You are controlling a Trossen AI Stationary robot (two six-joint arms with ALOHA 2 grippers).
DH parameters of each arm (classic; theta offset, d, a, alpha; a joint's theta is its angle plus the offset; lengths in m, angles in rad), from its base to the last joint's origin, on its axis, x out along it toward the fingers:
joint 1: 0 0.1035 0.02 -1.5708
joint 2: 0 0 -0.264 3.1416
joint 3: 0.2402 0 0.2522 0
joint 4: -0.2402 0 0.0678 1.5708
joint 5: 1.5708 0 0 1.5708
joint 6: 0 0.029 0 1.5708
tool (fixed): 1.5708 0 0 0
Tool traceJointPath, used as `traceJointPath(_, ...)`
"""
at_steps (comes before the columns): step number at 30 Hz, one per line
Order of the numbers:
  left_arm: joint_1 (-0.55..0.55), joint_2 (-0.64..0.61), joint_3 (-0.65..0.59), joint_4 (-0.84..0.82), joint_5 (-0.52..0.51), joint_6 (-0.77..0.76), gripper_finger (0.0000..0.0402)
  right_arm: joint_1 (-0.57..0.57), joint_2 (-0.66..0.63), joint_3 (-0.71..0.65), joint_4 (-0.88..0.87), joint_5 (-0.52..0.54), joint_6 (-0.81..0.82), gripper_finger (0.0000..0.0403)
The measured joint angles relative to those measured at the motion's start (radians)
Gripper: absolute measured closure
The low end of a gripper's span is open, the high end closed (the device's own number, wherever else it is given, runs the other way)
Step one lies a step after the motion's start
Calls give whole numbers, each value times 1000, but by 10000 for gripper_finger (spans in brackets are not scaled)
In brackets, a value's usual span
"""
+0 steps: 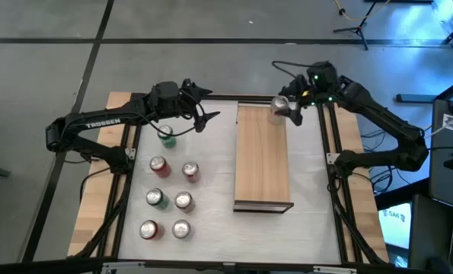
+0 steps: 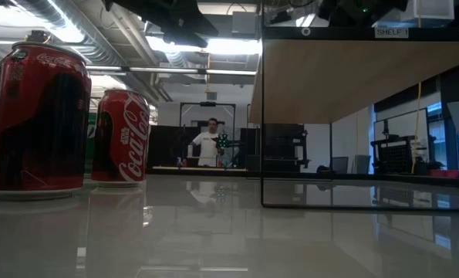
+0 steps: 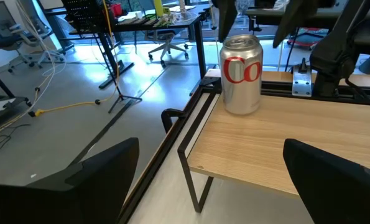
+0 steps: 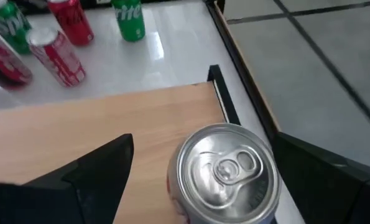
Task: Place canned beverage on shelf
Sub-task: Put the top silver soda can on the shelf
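One silver can [image 1: 279, 107] stands on the shelf's [image 1: 263, 164] far end, your right tool [image 1: 293, 109] released around it. Seven cans [image 1: 182, 201] wait left on the counter [image 1: 211, 183]; left tool [image 1: 203, 119] released, empty.

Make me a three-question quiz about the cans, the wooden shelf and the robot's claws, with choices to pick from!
1. Where is the silver can?
A. on the far end of the shelf
B. on the white table
C. on the floor

2. How many cans stand on the white table?
A. three
B. seven
C. ten

3. How is the right end effector around the silver can?
A. clamped shut on it
B. open, a finger on each side
C. far from it

Answers:
1 A, the high view shows it on the board's far end.
2 B, seven cans group left of the shelf.
3 B, the right wrist view shows gaps on both sides.
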Motion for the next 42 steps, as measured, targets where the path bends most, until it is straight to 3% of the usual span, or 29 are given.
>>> traceJointPath(5,-1,0,0,0,1,0,13,56,9,-1,-5,190,-11,26)
traceJointPath(7,-1,0,0,0,2,0,13,69,8,-1,-4,214,-10,26)
traceJointPath(18,-1,0,0,-1,4,0,13,67,38,-1,-7,214,-4,34)
traceJointPath(27,-1,0,0,-1,4,0,13,66,54,-1,-11,208,-25,120)
traceJointPath(32,-1,0,0,-1,4,0,13,66,54,0,-21,144,-99,120)
traceJointPath(38,-1,0,0,-1,4,0,13,66,53,0,-34,106,-216,88)
traceJointPath(42,-1,0,0,-1,4,1,13,66,52,0,-37,101,-264,100)
